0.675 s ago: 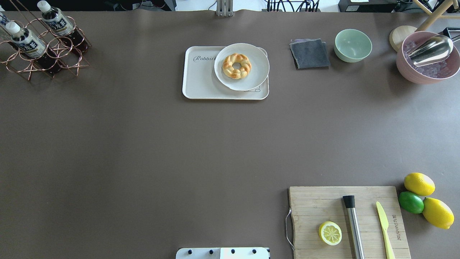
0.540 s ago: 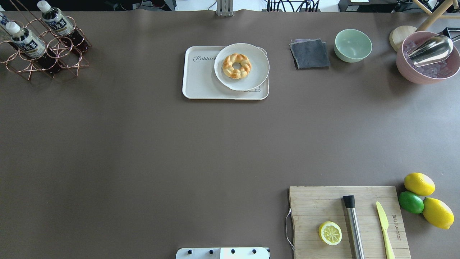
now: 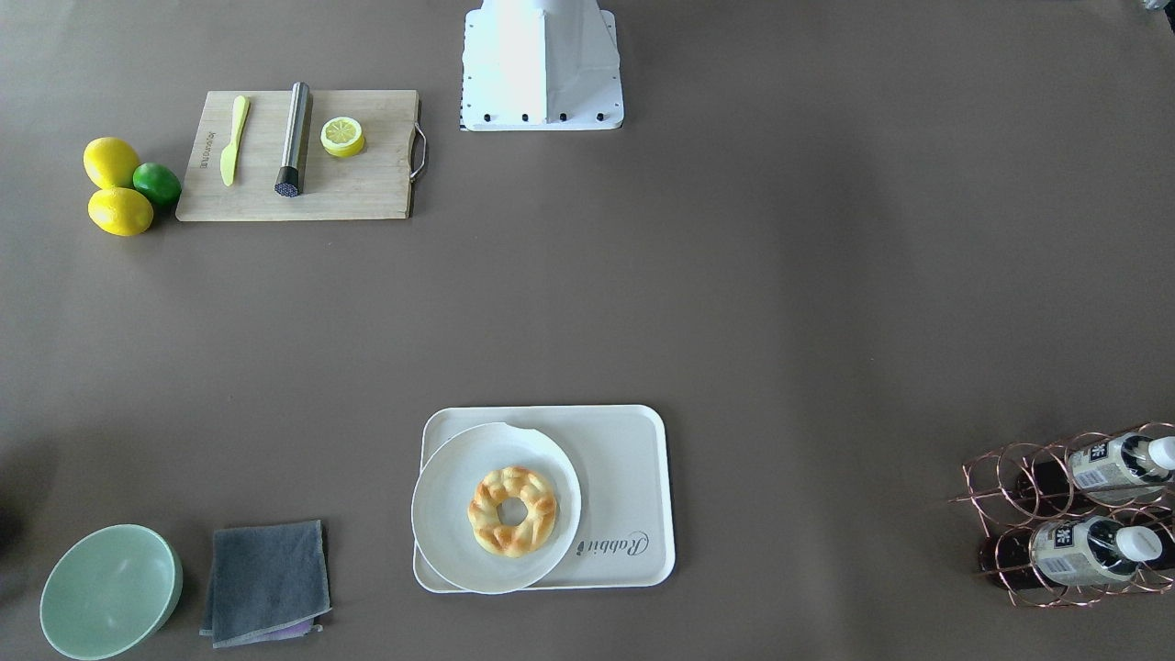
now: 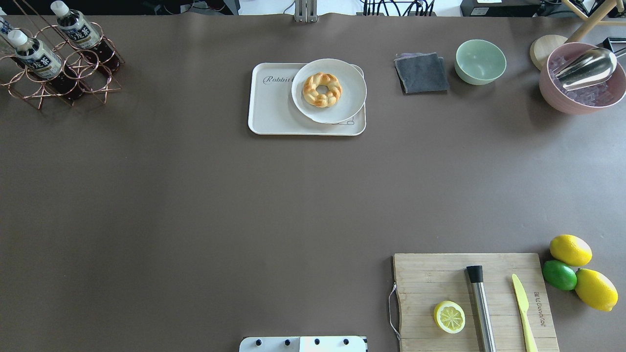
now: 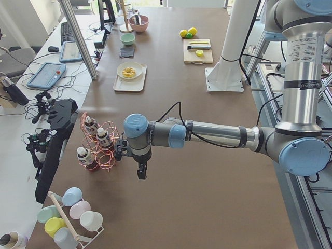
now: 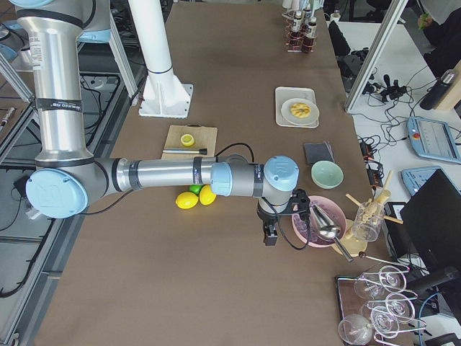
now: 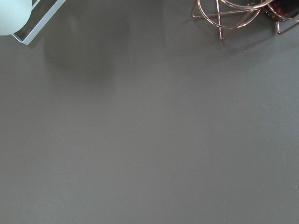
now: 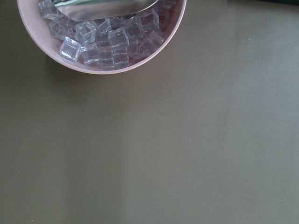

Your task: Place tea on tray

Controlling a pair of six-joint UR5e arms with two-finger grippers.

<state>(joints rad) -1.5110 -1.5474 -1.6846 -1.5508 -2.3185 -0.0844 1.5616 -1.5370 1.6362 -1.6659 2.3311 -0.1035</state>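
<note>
The tea bottles (image 4: 36, 57) (image 4: 80, 32) lie in a copper wire rack (image 4: 93, 80) at the table's far left corner. They are clear, with dark liquid, white caps and pale labels, and also show in the front view (image 3: 1092, 551). The cream tray (image 4: 274, 112) marked "Rabbit" sits at the far middle. A round white plate (image 4: 349, 80) with a ring pastry (image 4: 322, 89) covers its right half. My left gripper (image 5: 141, 174) hangs over the table beside the rack. My right gripper (image 6: 269, 236) hangs beside the pink bowl (image 6: 317, 220). I cannot tell whether either is open or shut.
A grey cloth (image 4: 421, 73), a green bowl (image 4: 480, 61) and the pink bowl of ice with a metal scoop (image 4: 584, 68) stand at the far right. A wooden board (image 4: 499, 274) with half a lemon, muddler and knife lies near right, beside lemons and a lime (image 4: 560, 275).
</note>
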